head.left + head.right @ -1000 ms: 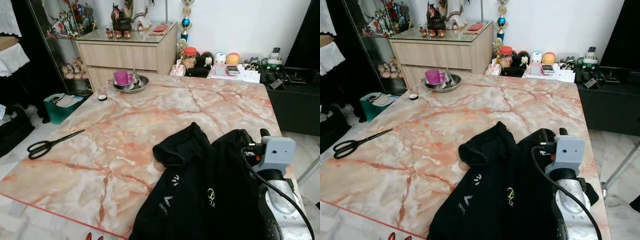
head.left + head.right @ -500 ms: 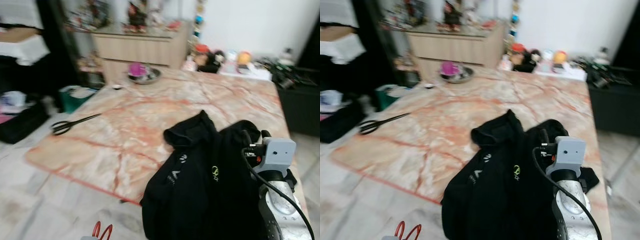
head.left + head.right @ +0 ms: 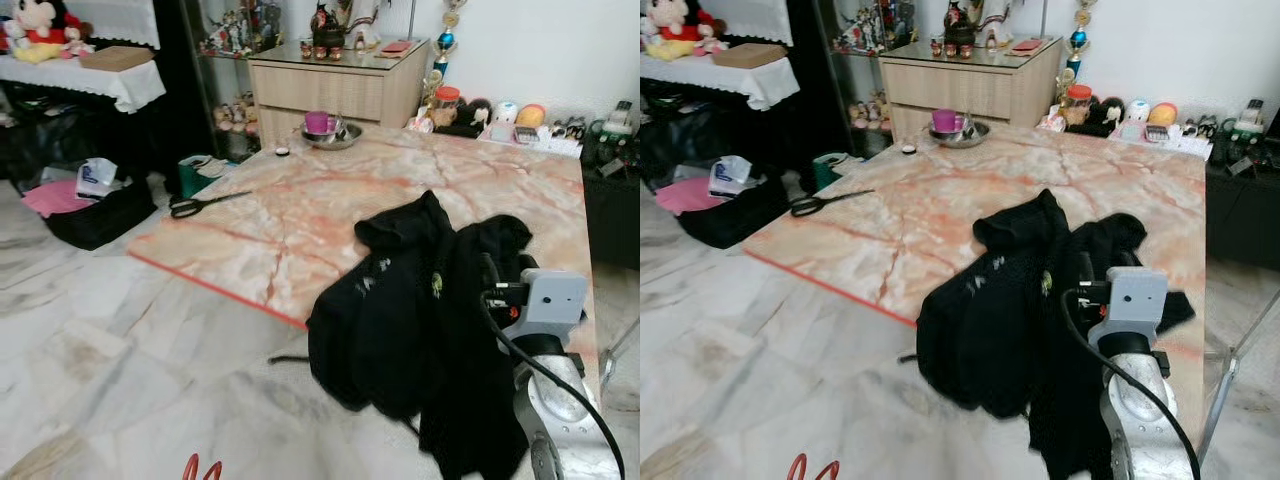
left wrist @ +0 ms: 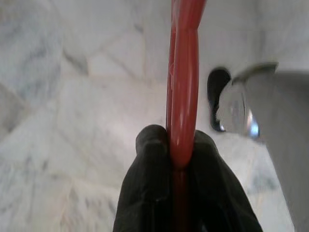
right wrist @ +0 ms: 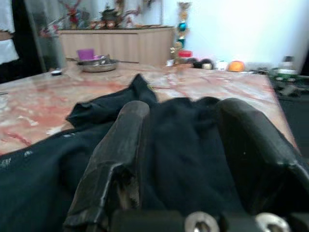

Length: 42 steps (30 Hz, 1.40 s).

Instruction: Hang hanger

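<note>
**A:** What is the left gripper (image 4: 178,159) doing?

**B:** In its wrist view its two black fingers (image 4: 147,188) are pressing together on a red plastic hanger (image 4: 183,82), pinching the bar between them. The hanger is running straight out from the fingertips over pale marble floor (image 4: 72,121). In the left eye view, its red tip (image 3: 200,468) is peeking up at the bottom edge, well short of the marble table (image 3: 330,200).

**A:** And the right gripper (image 5: 188,140)?

**B:** Its fingers are standing spread apart, and a black jacket (image 3: 420,310) is lying between and under them. I cannot tell whether the pads are touching the cloth. The jacket is draping over the near edge of the marble table, partly hanging toward the floor.

**A:** Any containers?

**B:** A metal bowl (image 3: 335,135) is sitting at the far corner of the table, with a purple cup (image 3: 318,122) standing in it. A dark open bag (image 3: 95,210) is lying on the floor to the left of the table, holding something pink and white.

**A:** What are the head views adding?

**B:** They are showing black scissors (image 3: 205,204) lying at the left edge of the table, and a wooden cabinet (image 3: 335,85) standing just beyond the bowl. The right arm's grey wrist housing (image 3: 545,300) is hovering in front of the jacket.
</note>
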### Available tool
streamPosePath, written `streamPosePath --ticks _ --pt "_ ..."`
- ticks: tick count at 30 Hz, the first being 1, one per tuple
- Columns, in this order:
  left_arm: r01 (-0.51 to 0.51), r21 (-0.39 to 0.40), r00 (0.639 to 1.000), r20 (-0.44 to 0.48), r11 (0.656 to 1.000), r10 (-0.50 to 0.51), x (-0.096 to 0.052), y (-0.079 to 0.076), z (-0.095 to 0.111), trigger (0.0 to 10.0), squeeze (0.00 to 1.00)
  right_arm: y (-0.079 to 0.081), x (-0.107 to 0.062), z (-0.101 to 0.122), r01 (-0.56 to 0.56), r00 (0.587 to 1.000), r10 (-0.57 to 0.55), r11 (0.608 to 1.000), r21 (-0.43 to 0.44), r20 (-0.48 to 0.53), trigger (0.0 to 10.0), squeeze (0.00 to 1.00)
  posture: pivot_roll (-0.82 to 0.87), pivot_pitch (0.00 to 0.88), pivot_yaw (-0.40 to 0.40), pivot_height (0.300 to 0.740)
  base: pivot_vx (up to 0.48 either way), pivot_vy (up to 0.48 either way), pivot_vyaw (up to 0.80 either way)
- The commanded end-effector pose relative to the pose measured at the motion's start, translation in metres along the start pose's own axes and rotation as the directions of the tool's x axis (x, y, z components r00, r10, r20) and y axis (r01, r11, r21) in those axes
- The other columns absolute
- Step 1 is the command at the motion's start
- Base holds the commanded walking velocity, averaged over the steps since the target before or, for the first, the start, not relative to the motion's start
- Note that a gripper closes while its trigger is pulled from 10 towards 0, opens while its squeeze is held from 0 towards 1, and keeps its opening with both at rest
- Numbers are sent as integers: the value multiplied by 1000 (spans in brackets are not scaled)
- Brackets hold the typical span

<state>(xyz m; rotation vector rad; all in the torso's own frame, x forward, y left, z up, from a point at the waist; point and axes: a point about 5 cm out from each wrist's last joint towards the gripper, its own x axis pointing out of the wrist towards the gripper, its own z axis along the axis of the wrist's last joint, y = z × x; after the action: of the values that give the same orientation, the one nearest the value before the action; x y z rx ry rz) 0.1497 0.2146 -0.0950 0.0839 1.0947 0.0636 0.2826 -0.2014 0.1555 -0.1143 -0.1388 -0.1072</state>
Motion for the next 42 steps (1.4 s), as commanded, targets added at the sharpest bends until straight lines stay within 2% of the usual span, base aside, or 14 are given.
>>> streamPosePath --ticks 1,8,9,17,25,31,39,42 --pt "-17 21 1000 9 1000 17 0 6 5 10000 0 2 2 2 -4 1000 4 1000 6 8 10000 0 35 24 28 740 0 0 0" --pt "1 40 1000 10 999 -1 0 4 5 10000 0 2 3 3 5 1000 -5 1000 24 10 10000 0 33 26 25 740 0 0 0" --pt "2 59 1000 9 998 -3 0 4 6 10000 0 2 3 3 8 1000 -8 1000 29 11 10000 0 34 27 24 740 0 -480 0" --pt "3 53 1000 11 999 -4 1 2 7 10000 0 1 5 3 24 1000 -24 999 41 6 10000 0 33 28 22 740 0 -480 0" --pt "7 54 1000 12 999 -8 1 1 8 10000 0 3 5 2 18 1000 -18 999 44 5 10000 0 34 30 22 740 0 -480 -731" --pt "12 58 1000 15 998 -13 1 0 9 10000 0 1 5 2 29 1000 -29 999 31 10 10000 0 32 33 23 740 0 -480 0" --pt "14 63 1000 19 998 -15 1 0 12 10000 0 -8 3 -11 88 995 -84 993 77 -51 10000 0 32 37 25 740 0 -480 0" --pt "15 63 1000 21 998 -16 1 0 12 10000 0 -10 1 -19 100 992 -92 990 102 -82 10000 0 30 39 26 740 0 -480 -771"
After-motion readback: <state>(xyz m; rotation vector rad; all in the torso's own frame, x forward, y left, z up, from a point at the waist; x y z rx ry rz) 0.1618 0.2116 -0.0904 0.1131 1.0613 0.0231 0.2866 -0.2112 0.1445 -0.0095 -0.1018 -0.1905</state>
